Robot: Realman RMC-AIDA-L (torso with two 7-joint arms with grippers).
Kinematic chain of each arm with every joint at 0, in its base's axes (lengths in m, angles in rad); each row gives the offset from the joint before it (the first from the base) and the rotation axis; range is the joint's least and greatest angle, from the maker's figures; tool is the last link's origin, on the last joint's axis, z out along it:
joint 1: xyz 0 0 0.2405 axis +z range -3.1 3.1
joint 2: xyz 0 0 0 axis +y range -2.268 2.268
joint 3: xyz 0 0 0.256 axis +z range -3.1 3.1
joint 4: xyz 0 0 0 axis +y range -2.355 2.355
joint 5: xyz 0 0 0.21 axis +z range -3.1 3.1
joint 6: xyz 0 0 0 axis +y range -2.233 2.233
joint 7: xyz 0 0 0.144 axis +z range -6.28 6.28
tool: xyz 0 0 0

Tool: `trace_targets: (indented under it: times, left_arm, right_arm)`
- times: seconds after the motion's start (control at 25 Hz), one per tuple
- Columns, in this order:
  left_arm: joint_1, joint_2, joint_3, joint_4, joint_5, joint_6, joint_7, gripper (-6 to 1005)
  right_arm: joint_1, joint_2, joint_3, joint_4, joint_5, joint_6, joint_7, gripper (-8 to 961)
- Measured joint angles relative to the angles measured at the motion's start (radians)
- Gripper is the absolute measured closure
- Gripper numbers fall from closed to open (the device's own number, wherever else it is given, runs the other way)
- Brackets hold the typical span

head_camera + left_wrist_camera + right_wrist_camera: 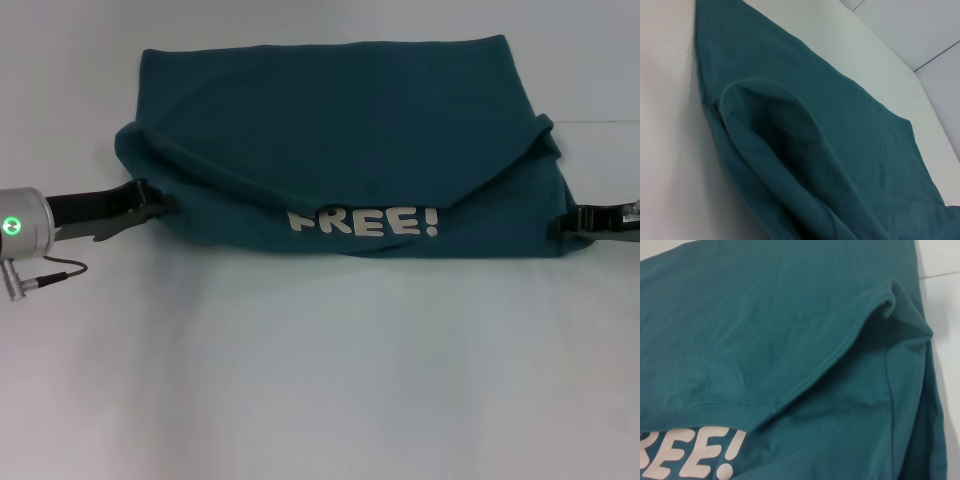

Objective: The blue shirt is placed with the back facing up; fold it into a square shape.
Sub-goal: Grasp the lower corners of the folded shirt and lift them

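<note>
The blue shirt (pixel 340 130) lies on the white table (pixel 320 380), folded into a wide band. A curved flap lies over its middle. White letters "FREE!" (pixel 365 221) show along its near edge. My left gripper (pixel 165 203) is at the shirt's left edge, low over the table. My right gripper (pixel 558 227) is at the shirt's right edge. The left wrist view shows a raised fold of the shirt (pixel 840 140). The right wrist view shows the hemmed flap (pixel 765 315) and the letters (pixel 695 452). Neither wrist view shows its own gripper.
The white table extends in front of the shirt and to both sides. A seam in the table surface (pixel 600 122) runs at the far right, behind the shirt's corner.
</note>
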Motion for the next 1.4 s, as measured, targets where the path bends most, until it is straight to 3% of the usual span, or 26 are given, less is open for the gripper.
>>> trace_targets:
  times: [0.36,0.52,0.72,0.88,1.2,1.4]
  left_arm:
    - [0.002,0.001,0.0,0.0,0.006,0.011,0.005,1001]
    - [0.011,0.006,0.006,0.014,0.011,0.053,0.011,1001]
    - [0.044,0.016,0.002,0.091,0.072,0.21,0.005,1001]
    - [0.087,0.029,-0.008,0.167,0.111,0.379,-0.011,1001]
    - [0.147,0.036,-0.062,0.276,0.217,0.678,-0.01,1001]
    - [0.158,0.038,-0.08,0.308,0.301,0.785,0.0,1001]
  right_arm:
    - [-0.008,-0.003,-0.003,-0.001,-0.001,-0.005,0.0,807]
    - [-0.016,-0.015,-0.003,-0.028,-0.002,-0.077,0.0,892]
    - [-0.048,-0.045,0.002,-0.11,-0.009,-0.281,0.022,914]
    - [-0.09,-0.057,0.005,-0.191,-0.009,-0.465,0.045,914]
    - [-0.14,-0.059,0.009,-0.238,-0.006,-0.716,0.044,913]
    - [-0.158,-0.059,0.024,-0.238,-0.005,-0.804,0.01,913]
